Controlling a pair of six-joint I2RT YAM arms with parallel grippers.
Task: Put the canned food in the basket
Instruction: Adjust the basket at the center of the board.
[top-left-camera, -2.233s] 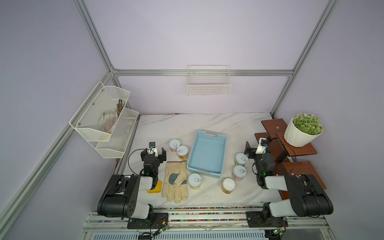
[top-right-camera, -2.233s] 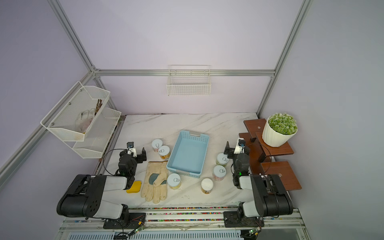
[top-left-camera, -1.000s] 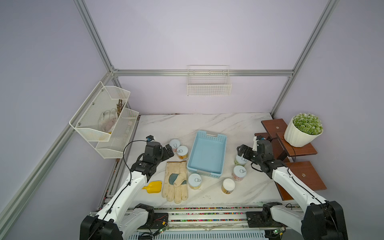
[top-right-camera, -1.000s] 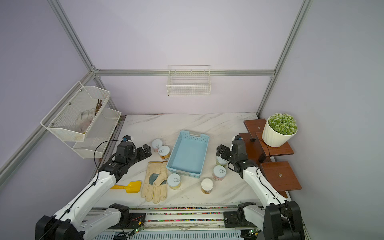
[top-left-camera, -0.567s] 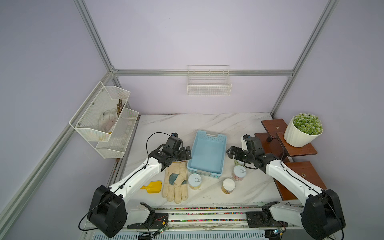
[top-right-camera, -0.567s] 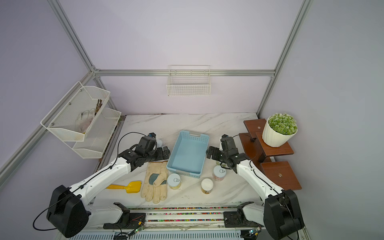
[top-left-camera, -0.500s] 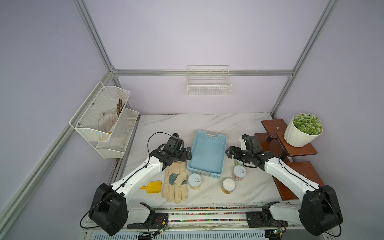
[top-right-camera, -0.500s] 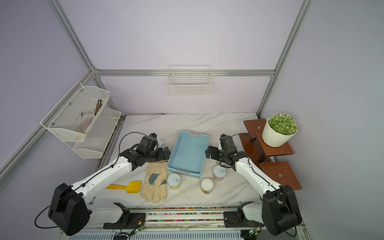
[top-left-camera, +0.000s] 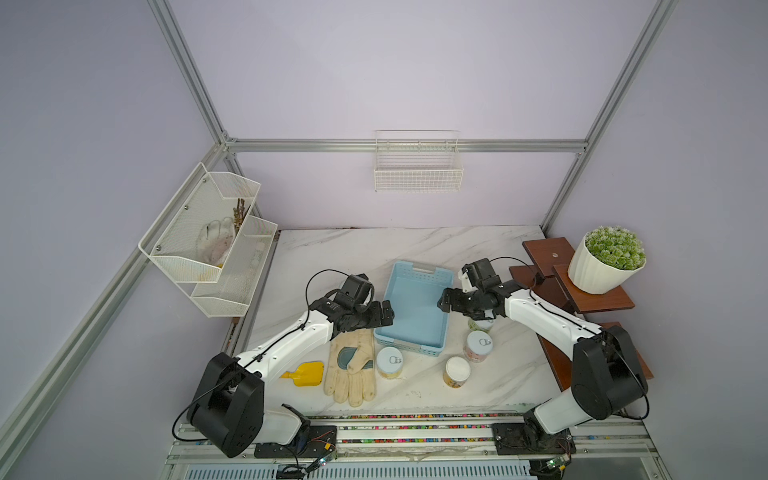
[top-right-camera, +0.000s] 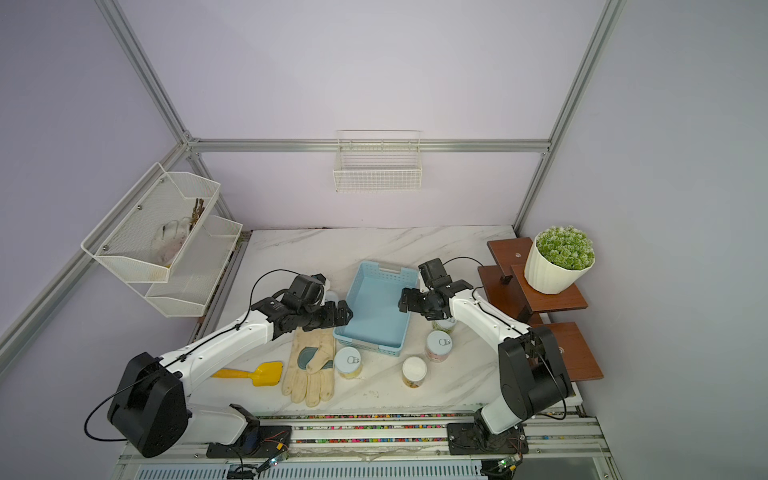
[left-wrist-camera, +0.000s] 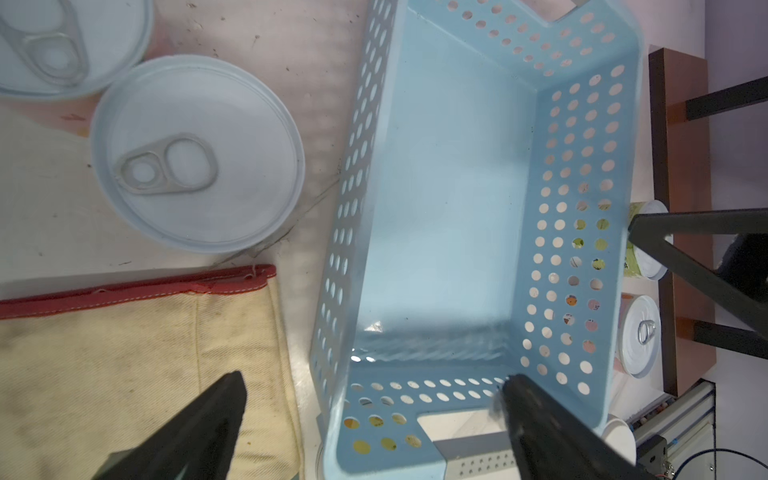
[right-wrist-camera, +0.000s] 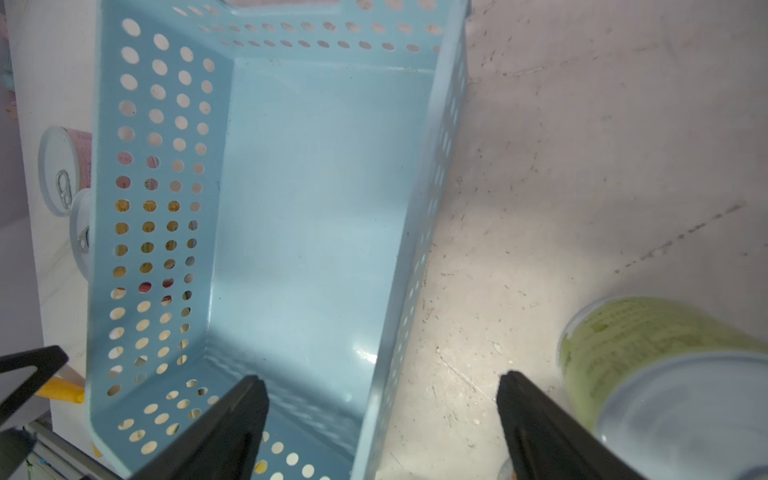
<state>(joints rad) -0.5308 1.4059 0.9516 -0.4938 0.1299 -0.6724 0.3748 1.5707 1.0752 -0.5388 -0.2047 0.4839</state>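
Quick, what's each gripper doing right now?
Left gripper: open, holding nothing.
Right gripper: open, holding nothing.

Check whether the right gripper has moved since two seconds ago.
Yes. The right gripper has swung away from the wooden shelf toward the basket, and is now at its rim.

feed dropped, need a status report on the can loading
Left gripper, right gripper: jaws open, empty, at basket sides. Basket empty, cans all outside. Nothing blocking.
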